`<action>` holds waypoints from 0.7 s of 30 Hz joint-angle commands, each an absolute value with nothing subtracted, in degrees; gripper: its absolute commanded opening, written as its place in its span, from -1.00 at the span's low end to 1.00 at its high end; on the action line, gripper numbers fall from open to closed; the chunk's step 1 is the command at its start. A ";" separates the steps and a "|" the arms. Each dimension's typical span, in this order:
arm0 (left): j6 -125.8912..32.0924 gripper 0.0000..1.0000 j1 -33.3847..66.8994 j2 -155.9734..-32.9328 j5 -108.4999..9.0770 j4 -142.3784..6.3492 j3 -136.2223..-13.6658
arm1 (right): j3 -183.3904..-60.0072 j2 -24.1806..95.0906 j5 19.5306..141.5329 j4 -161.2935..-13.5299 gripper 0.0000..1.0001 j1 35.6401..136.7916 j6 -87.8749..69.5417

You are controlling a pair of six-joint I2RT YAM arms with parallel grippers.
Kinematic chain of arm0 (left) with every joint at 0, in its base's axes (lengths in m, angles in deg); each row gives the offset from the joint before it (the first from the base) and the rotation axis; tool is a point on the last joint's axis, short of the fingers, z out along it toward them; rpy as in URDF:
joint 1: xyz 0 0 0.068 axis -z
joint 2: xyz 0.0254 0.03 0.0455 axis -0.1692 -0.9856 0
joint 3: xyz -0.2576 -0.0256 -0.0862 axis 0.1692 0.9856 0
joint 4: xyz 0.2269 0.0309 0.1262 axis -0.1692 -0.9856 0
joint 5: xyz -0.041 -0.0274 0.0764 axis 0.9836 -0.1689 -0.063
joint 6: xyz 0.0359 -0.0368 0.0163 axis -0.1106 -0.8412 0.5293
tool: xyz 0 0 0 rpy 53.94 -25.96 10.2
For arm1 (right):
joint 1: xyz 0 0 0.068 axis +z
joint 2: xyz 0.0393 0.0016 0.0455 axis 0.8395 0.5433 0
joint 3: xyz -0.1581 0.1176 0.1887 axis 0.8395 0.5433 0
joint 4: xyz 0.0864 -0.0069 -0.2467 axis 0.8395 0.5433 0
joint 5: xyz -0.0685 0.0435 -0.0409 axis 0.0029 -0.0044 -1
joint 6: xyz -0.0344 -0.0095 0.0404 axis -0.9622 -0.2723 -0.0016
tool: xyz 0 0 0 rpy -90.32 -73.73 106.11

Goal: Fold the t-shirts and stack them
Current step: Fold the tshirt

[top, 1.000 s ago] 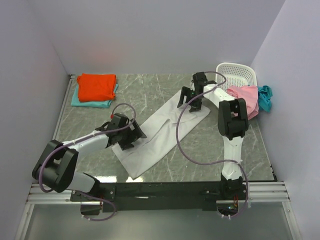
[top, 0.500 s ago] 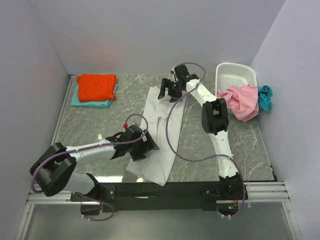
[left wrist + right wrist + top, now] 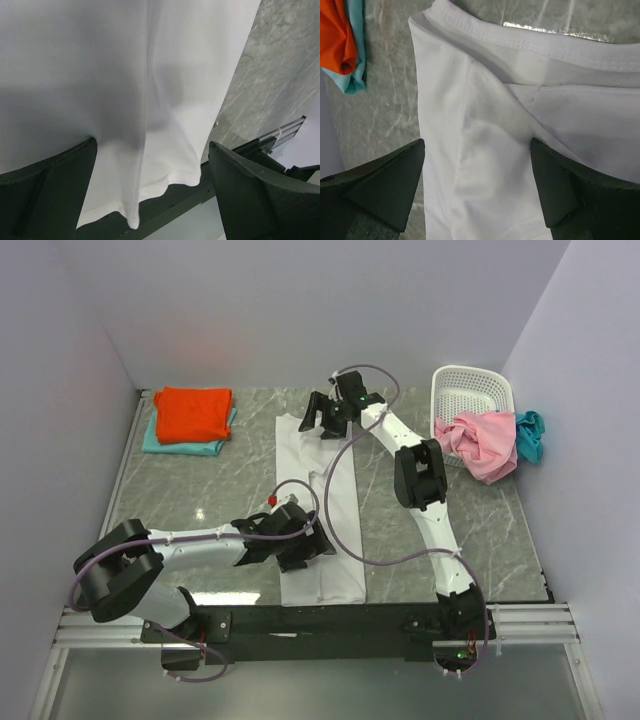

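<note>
The large white t-shirt [image 3: 300,465] lies folded into a long strip that runs from the back of the table to its near edge. My left gripper [image 3: 300,545] sits on the strip's near part, jaws wide open with cloth [image 3: 125,75] spread between the fingers, gripping nothing. My right gripper [image 3: 322,423] is at the collar end, also wide open over the white cloth [image 3: 485,150]. The orange-red shirt [image 3: 192,412] lies folded on the pale aqua shirt [image 3: 175,443] at the back left. The pink shirt [image 3: 480,440] and teal-blue shirt [image 3: 530,433] lie crumpled at the right.
The white perforated basket [image 3: 470,390] stands at the back right, behind the pink shirt. The white shirt's hem hangs slightly over the near table edge above the black rail [image 3: 240,150]. Purple cables loop over the shirt.
The white shirt has swung from a diagonal to a straight strip pointing at the near edge. My left gripper moved right and nearer; my right gripper moved left along the back.
</note>
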State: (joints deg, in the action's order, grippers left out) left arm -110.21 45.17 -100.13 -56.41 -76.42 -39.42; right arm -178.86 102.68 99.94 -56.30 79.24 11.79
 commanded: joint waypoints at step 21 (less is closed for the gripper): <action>-110.55 0.99 48.54 -89.19 -79.50 -101.05 -53.31 | -175.81 80.60 92.15 -55.14 0.88 80.38 4.59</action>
State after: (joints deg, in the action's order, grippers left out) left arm -110.98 49.15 -92.08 -72.41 -94.85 -50.48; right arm -177.74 91.12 96.20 -55.39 79.35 8.49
